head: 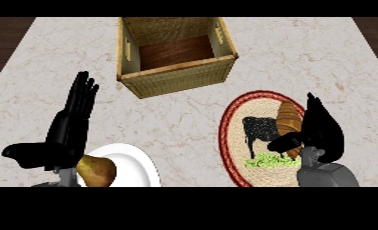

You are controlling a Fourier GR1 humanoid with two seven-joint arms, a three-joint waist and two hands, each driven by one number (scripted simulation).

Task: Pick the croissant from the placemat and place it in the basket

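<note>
At 7 o'clock, a white plate (136,166) is carrying a brown pear (97,170). The left hand (66,124) is resting just above it, fingers straight and close together, holding nothing. At 4 o'clock, the right hand (319,131) is positioned over the round placemat (238,124), which is lying on the marble bench (184,119). Its thumb and fingers are curling onto the lower end of the croissant (289,116). The croissant is lying on the placemat, beside a printed black cow (260,128). At 12 o'clock, 1 wicker basket (177,76) is standing well apart.
</note>
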